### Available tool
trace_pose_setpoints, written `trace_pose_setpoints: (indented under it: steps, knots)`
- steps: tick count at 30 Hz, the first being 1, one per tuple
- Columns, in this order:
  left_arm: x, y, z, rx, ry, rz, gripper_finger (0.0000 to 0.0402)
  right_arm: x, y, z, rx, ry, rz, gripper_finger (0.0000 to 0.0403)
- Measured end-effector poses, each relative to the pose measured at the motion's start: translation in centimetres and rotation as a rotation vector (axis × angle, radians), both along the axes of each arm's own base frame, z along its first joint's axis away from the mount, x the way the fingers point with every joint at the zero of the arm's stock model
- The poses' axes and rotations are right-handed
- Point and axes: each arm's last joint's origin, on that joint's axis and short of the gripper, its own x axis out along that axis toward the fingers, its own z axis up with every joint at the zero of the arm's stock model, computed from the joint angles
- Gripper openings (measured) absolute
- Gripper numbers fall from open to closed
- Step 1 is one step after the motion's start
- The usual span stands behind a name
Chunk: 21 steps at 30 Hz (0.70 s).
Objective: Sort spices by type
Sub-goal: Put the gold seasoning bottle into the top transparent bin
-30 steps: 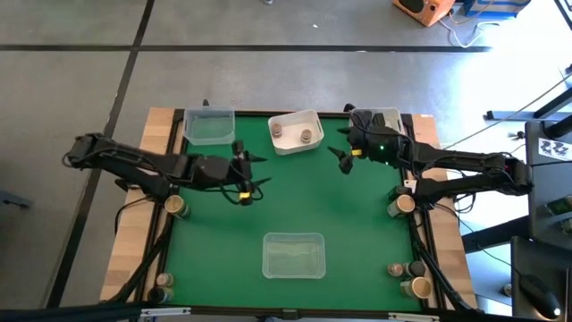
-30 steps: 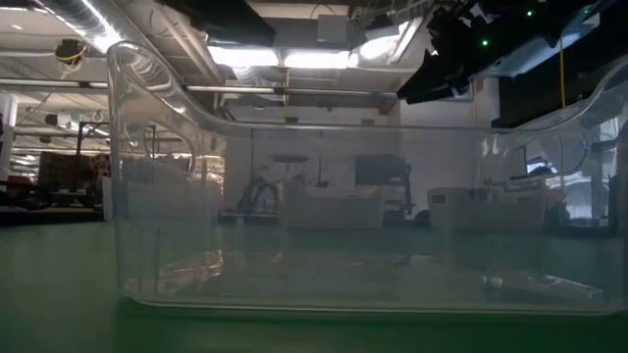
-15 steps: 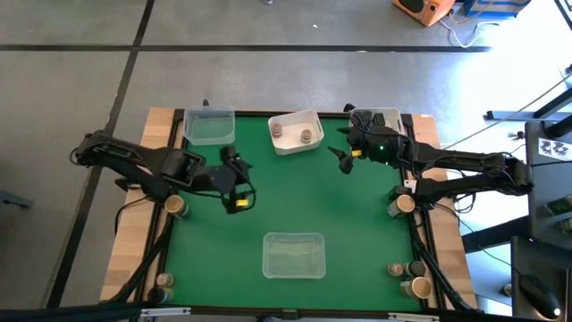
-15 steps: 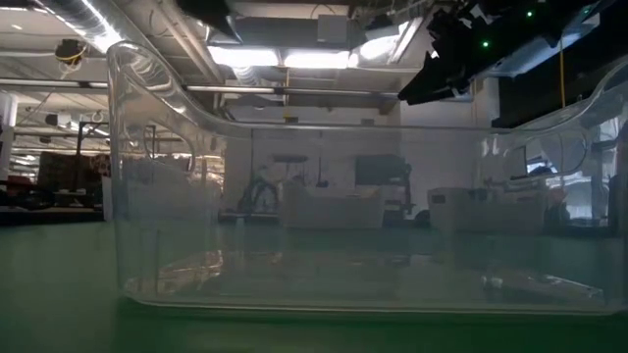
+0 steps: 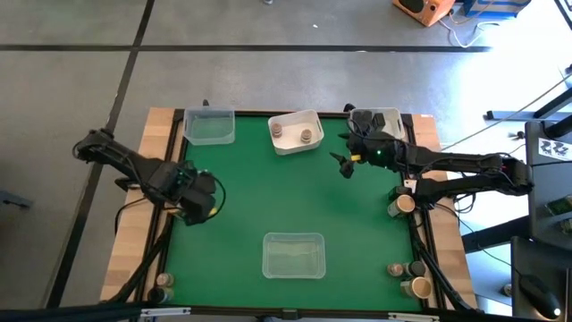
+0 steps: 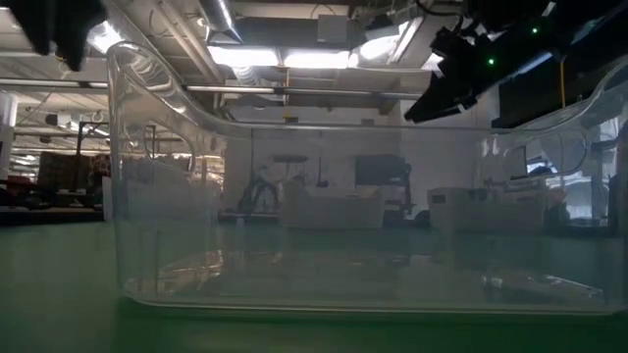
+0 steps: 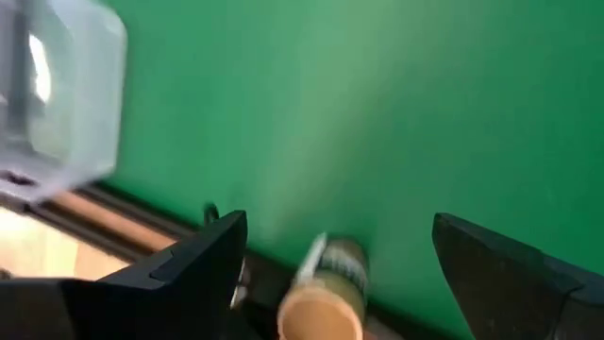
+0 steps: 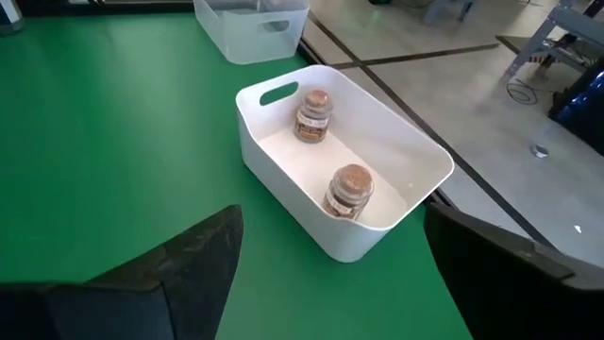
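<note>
On the green table (image 5: 295, 206), the left gripper (image 5: 202, 204) sits near the left edge with its jaws spread wide and nothing between them. In its wrist view a tan-topped jar (image 7: 326, 295) stands at the table's edge, just ahead of the open jaws and between the two fingers (image 7: 179, 274), apart from both; the blur makes its label hard to read. A second ago this gripper was further toward the middle of the table, near the white tray; it has since drawn back to the left edge and its jaws have widened.

The right gripper (image 5: 347, 163) hangs just right of the white tray (image 5: 315, 119), jaws also wide and holding nothing, much where it was a second ago. Ahead of its jaws, the white tray holds two brown-topped jars (image 8: 314, 114), standing upright and apart. A clear tray (image 8: 250, 26) lies beyond the white one, and another clear tray (image 5: 293, 254) sits well away from both grippers at the near side.
</note>
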Motion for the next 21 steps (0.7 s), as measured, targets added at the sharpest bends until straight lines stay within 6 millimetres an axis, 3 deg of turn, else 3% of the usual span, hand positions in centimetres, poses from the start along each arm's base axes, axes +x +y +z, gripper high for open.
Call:
trace_pose_setpoints:
  steps: [12, 21]
  knots:
    - [-1.7, -0.7, -4.7, -0.104, 0.266, -0.041, 0.0322, 0.0, 0.0, -0.1, 0.013, -0.003, -0.006, 0.0331]
    - [-2.7, -0.2, -6.6, -0.096, 0.348, -0.064, 0.0322, 0.0, 0.0, -0.1, 0.017, -0.007, -0.008, 0.0331]
